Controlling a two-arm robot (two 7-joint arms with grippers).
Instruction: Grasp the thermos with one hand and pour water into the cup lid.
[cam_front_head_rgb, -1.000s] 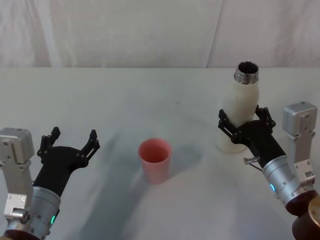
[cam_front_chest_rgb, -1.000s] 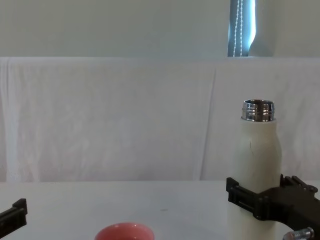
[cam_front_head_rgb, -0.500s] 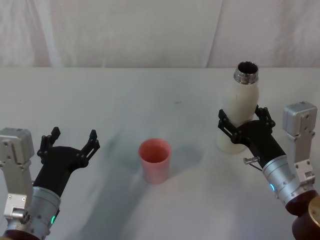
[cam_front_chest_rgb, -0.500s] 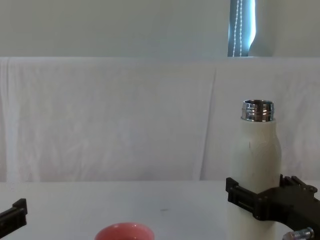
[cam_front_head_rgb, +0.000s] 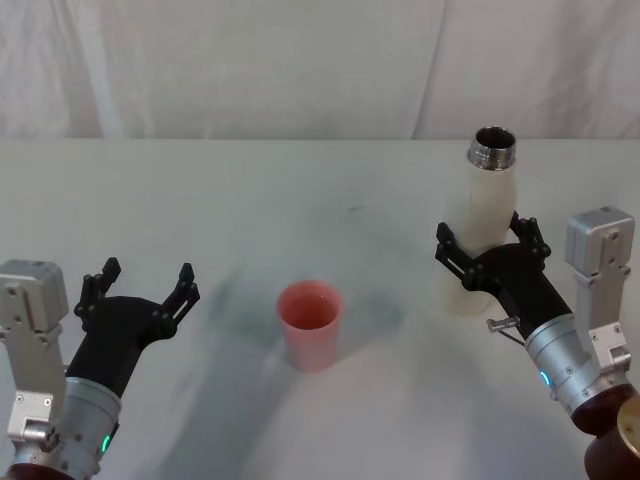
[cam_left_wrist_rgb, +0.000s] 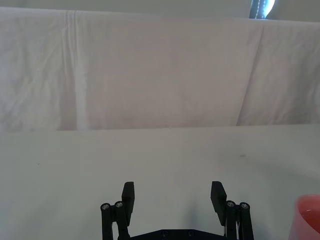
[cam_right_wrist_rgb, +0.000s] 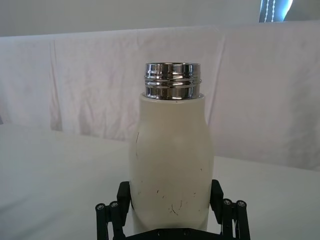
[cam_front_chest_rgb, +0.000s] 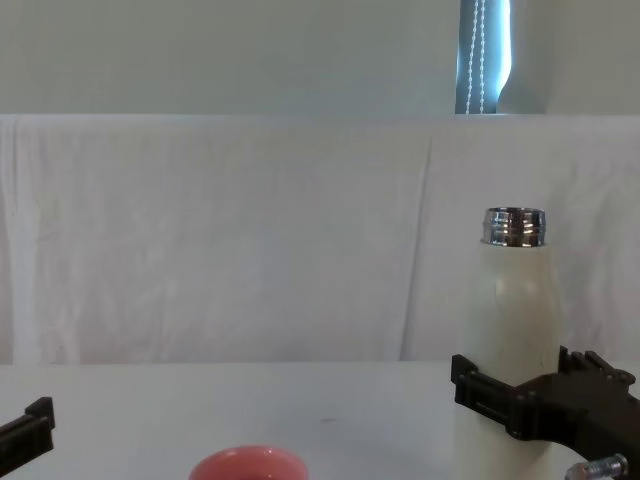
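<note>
Thermos (cam_front_head_rgb: 482, 232) stands upright on the counter's (cam_front_head_rgb: 300, 200) right, the right gripper (cam_front_head_rgb: 489, 254) open around it; the cup lid (cam_front_head_rgb: 310, 322) lies leftward at centre, the left gripper (cam_front_head_rgb: 138, 290) held spread, idle.

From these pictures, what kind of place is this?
Probably a staged test setup: a bare white table backed by draped white cloth, with just a thermos and a cup lid between two grippers.

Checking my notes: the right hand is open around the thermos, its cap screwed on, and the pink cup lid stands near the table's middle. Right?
Not quite: the thermos has no cap; its silver threaded neck is open, as the right wrist view shows. The right hand is open around it, and the cup lid stands mid-table.
</note>
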